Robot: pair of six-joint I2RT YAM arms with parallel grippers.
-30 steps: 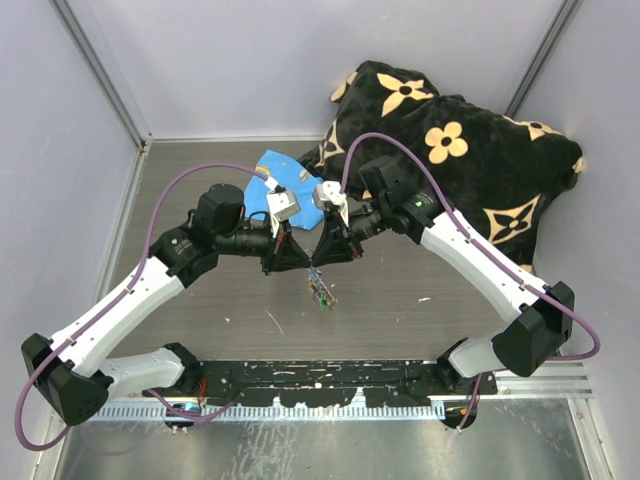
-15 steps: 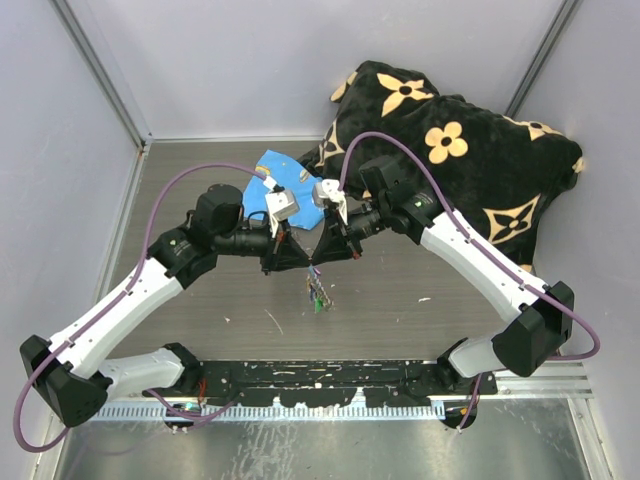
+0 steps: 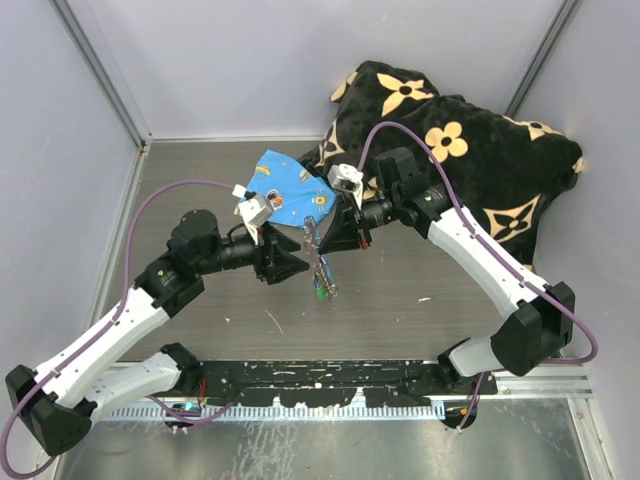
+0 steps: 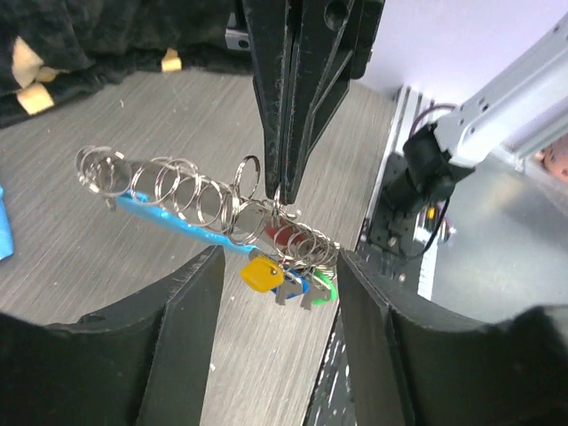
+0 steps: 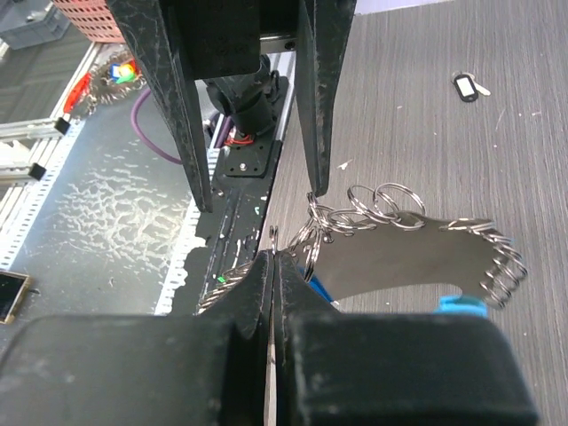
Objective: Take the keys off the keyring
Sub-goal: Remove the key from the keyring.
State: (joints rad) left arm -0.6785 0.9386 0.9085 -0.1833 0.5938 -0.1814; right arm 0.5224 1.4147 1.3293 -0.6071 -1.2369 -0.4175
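Observation:
The keyring [image 4: 191, 197] is a chain of silver rings along a light-blue strip, hanging in the air above the table. At its lower end cluster the keys [image 4: 286, 277], with yellow, blue, green and red heads. My right gripper [image 5: 276, 256] is shut on one ring near the middle of the chain, and it enters the left wrist view from above [image 4: 282, 191]. My left gripper [image 4: 277, 259] is open, its fingers [image 4: 191, 302] on either side of the keys without touching them. From above, the keyring [image 3: 320, 268] dangles between the left gripper [image 3: 298, 263] and the right gripper [image 3: 314, 240].
A blue printed cloth [image 3: 285, 188] lies just behind the grippers. A black pillow with tan flowers [image 3: 455, 150] fills the back right. A small dark-tagged key [image 5: 466, 85] lies alone on the table. Grey walls enclose the table, and a black rail [image 3: 320, 375] runs along its near edge.
My left gripper has opened and let go of the keyring. The right gripper, still shut on the keyring, has shifted slightly back and up.

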